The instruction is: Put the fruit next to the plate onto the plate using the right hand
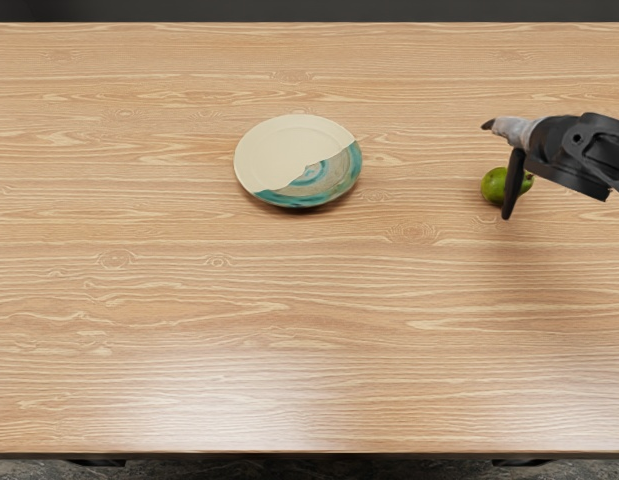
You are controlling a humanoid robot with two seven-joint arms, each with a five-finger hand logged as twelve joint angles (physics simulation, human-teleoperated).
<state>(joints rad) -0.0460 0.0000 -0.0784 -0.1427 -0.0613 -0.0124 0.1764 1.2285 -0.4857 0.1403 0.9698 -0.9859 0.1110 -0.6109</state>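
Little of the room is shown: a dark strip is seen beyond the far edge and a dim floor below the near edge. Most of the view is filled by the wooden surface [189,330], pale and strongly grained. The plate [289,150], cream with a teal-swirled portion, is set near the middle and carries nothing. To the right of the plate and well apart from it, the right hand [564,150] is seen entering from the right edge. Its fingers [512,186] are spread, one reaching toward the plate and a dark one pointing down, and nothing is gripped. This posture is judged to be a readying for a grasp, with the fingers parted so that they can be closed around the fruit. The fruit [495,184], small and green, is lying on the surface to the right of the plate, just under the hand and partly crossed by the downward finger. Whether it is touched cannot be told. The left hand is not shown.
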